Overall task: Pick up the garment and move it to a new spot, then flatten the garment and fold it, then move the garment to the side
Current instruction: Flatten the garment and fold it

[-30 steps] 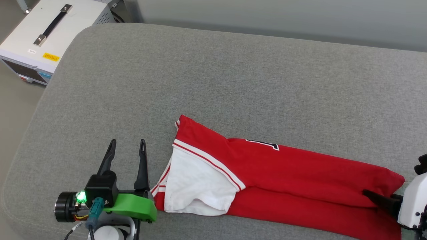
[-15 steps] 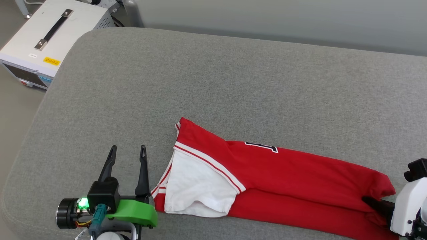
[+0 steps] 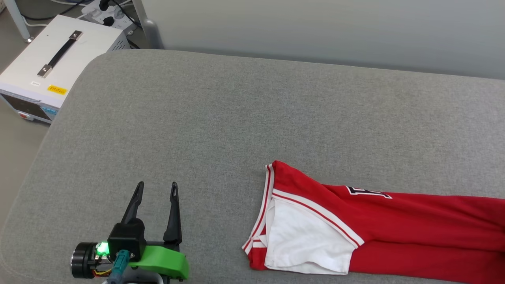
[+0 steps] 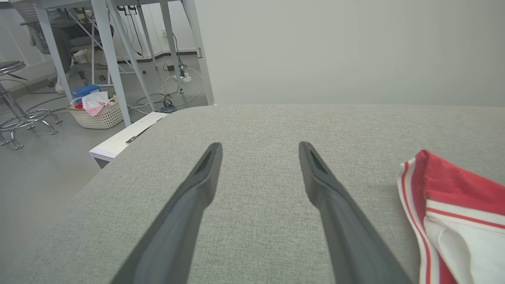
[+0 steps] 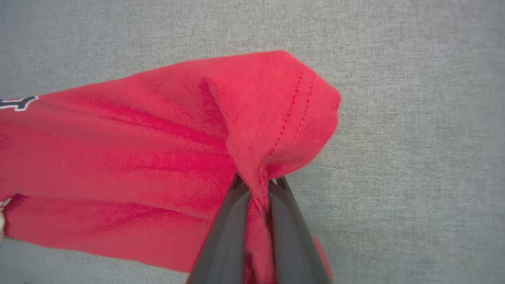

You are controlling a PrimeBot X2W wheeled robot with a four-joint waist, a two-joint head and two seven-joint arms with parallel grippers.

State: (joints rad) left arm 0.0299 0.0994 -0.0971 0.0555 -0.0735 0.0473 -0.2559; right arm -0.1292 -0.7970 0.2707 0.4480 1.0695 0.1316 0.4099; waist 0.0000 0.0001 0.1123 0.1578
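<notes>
Pinching hem of red white-sleeved jersey T-shirt, right gripper clamped | shirt lies at 4 o'clock on grey fabric cushion | left gripper, 7 o'clock, spread, empty | risk: thin pinch may slip, dragged cloth may bunch

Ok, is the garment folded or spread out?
Folded, not spread: the garment lies as a narrow doubled band, white sleeve on top, its hem end pinched in the right gripper.
</notes>
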